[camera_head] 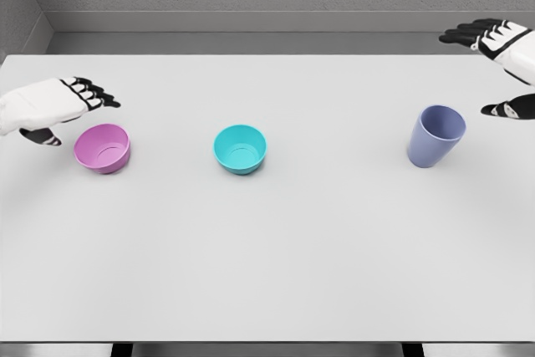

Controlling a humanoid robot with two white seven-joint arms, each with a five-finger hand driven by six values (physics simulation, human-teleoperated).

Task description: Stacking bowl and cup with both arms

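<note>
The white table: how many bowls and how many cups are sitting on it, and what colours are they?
Bowls: 2, a pink plastic bowl and a teal plastic bowl.
Cups: 1, a lavender-blue plastic cup.
Total: 3 things on the white table.

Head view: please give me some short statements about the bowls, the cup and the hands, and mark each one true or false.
1. The teal bowl stands between the pink bowl and the purple cup. True.
2. The purple cup is stacked inside the teal bowl. False: it stands alone on the table, apart from both bowls.
3. The left hand is near the pink bowl, holding nothing. True.
4. The right hand grasps the cup. False: it is open beside the cup, not touching it.
5. All three containers stand upright with the opening up. True.
6. The pink bowl lies upside down. False: its opening faces up.
</note>
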